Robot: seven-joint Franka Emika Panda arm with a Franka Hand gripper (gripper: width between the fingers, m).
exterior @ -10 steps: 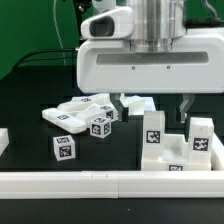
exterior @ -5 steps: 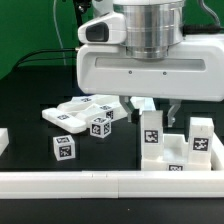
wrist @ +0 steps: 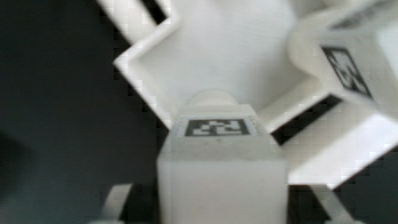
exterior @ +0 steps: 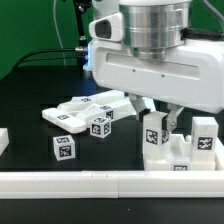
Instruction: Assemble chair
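Observation:
The chair lies in white tagged pieces. A seat piece (exterior: 170, 158) stands at the front on the exterior view's right, with two upright posts: the left post (exterior: 153, 131) and the right post (exterior: 202, 136). My gripper (exterior: 159, 116) hangs over the left post, closed on it, one finger on each side of its top. In the wrist view the tagged post (wrist: 219, 150) stands between my fingers (wrist: 119, 203). Flat slabs (exterior: 82, 110) and two tagged blocks (exterior: 63, 149) (exterior: 101, 125) lie to the exterior view's left.
A long plain white rail (exterior: 100, 183) runs along the front edge. A small white piece (exterior: 3, 140) sits at the exterior view's far left. Another white chair panel (wrist: 214, 50) lies beyond the post in the wrist view. The arm's body hides the area behind the seat piece.
The arm has stayed about where it was. My fingers now grip the top of the left post, where before they hung open on each side of it.

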